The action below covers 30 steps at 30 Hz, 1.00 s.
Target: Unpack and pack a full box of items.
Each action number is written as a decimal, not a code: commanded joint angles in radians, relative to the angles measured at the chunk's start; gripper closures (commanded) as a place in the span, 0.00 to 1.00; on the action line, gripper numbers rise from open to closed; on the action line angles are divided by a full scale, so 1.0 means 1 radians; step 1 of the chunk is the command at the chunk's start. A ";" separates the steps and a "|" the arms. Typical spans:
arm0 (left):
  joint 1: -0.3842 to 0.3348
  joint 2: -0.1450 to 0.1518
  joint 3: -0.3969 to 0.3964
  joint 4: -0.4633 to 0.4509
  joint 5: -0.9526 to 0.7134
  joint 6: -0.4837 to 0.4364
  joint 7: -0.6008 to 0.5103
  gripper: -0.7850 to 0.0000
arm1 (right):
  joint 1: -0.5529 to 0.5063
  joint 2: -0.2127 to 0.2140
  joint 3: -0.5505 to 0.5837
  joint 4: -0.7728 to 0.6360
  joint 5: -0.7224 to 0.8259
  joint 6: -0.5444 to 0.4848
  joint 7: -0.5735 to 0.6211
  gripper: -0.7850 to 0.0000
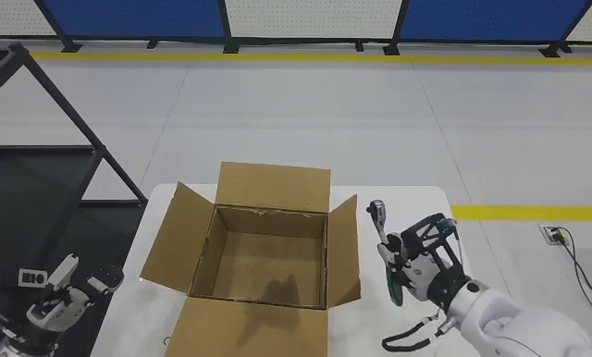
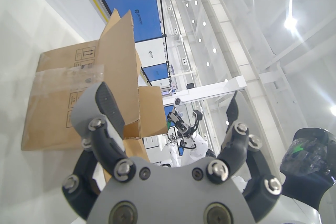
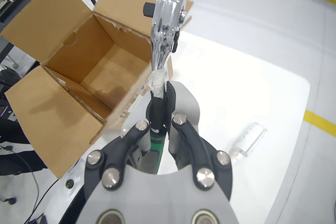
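Note:
An open cardboard box [image 1: 264, 255] stands in the middle of the white table [image 1: 407, 200], flaps spread, with a bare cardboard floor inside. My right gripper [image 1: 404, 262] is just right of the box, above the table, and shut on a ratchet wrench [image 1: 377, 215]. In the right wrist view the wrench [image 3: 165, 33] sticks up from the right gripper [image 3: 160, 101], chrome head outward, green handle between the jaws, beside the box [image 3: 78, 64]. My left gripper [image 1: 88, 278] is raised off the table's left edge. It is open and holds nothing [image 2: 170, 107], with the box's outer wall [image 2: 55, 104] beyond it.
A small clear bottle [image 3: 246, 141] lies on the table to the right of the right gripper. A black metal rack [image 1: 55, 181] stands left of the table. The table's far right corner [image 3: 288, 83] is bare. Yellow floor lines run behind and to the right.

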 commanded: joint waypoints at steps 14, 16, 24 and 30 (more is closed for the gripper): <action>0.024 -0.006 -0.012 -0.005 -0.002 -0.009 0.007 0.00 | 0.529 -0.057 -0.541 0.276 -0.087 0.067 0.120 1.00; 0.031 -0.008 -0.018 -0.008 -0.019 -0.013 0.000 0.00 | 0.605 -0.078 -0.618 0.375 -0.089 0.092 0.115 1.00; 0.052 -0.011 -0.028 -0.025 -0.023 -0.019 -0.022 0.00 | 0.784 -0.166 -0.829 0.723 -0.039 0.191 0.058 1.00; 0.052 -0.011 -0.028 -0.025 -0.023 -0.019 -0.022 0.00 | 0.784 -0.166 -0.829 0.723 -0.039 0.191 0.058 1.00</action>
